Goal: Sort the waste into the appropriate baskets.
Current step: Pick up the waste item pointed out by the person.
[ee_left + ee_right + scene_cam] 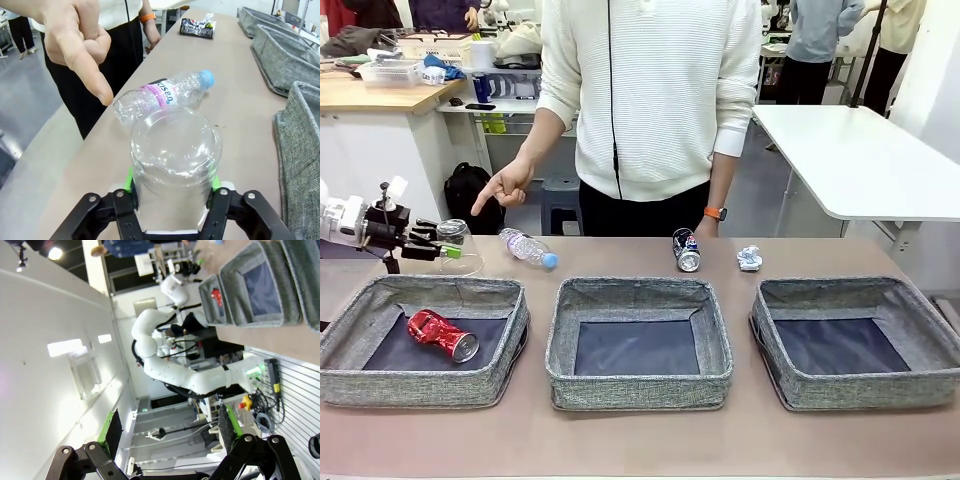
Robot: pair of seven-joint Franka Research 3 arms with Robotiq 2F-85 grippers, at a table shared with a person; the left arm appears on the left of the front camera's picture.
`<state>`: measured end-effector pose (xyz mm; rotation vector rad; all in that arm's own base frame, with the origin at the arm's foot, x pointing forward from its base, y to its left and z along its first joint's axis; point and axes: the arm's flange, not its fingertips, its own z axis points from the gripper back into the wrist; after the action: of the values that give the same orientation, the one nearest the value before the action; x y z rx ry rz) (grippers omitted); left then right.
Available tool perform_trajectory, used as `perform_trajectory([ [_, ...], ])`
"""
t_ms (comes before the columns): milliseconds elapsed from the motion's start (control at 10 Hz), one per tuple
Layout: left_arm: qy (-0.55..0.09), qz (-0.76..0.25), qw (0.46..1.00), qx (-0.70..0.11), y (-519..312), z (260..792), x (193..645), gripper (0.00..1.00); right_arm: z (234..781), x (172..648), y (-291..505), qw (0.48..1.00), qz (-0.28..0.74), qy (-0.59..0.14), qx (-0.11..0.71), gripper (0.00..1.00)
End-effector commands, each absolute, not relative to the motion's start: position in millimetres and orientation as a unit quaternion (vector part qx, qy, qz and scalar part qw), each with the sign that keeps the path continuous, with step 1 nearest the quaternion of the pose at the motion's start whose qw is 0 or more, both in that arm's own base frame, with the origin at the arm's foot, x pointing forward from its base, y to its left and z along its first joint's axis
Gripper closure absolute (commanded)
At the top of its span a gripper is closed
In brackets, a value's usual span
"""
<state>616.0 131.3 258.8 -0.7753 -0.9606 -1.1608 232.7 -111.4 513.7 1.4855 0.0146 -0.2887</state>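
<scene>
At the left edge of the front view, level with the far side of the table (640,440), the left gripper (442,250) was clamped on the clear plastic cup (458,240). In the left wrist view its green pads (130,177) pressed both sides of the cup, which was held upside down. Whether the cup touched the table I could not tell. Just right of it lay the clear bottle with blue cap (528,248), and a person's hand (506,184) pointed down above that spot. Farther right, above the middle basket (638,388), lay the dark blue-silver can (686,250), with the crumpled white paper ball (750,259) near it. The crushed red can (442,335) lay in the left basket (420,388); the right basket (860,392) sat at lower right. In the right wrist view the right gripper (167,427) had its fingers spread apart, holding nothing, aimed away from the table.
</scene>
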Motion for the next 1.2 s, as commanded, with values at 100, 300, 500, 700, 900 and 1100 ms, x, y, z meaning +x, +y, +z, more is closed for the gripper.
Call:
perform_trajectory([
  [100,-0.426,-0.520,0.662,-0.331,127,259,608,0.92,517,235,-112,0.722,-0.120,-0.003,0.681,0.00],
  [300,-0.427,-0.519,0.666,-0.324,131,263,609,1.00,517,235,-112,0.722,-0.120,-0.003,0.681,0.00],
  [500,-0.435,-0.510,0.673,-0.313,137,273,609,1.00,517,235,-112,0.722,-0.120,-0.003,0.681,0.00],
  [700,-0.440,-0.505,0.679,-0.301,144,282,608,1.00,517,235,-112,0.722,-0.120,-0.003,0.681,0.00],
  [900,-0.462,-0.491,0.693,-0.256,162,325,605,1.00,517,235,-112,0.722,-0.120,-0.003,0.681,0.00],
  [1100,-0.424,-0.464,0.746,-0.223,188,417,596,1.00,517,235,-112,0.722,-0.120,-0.003,0.681,0.00],
])
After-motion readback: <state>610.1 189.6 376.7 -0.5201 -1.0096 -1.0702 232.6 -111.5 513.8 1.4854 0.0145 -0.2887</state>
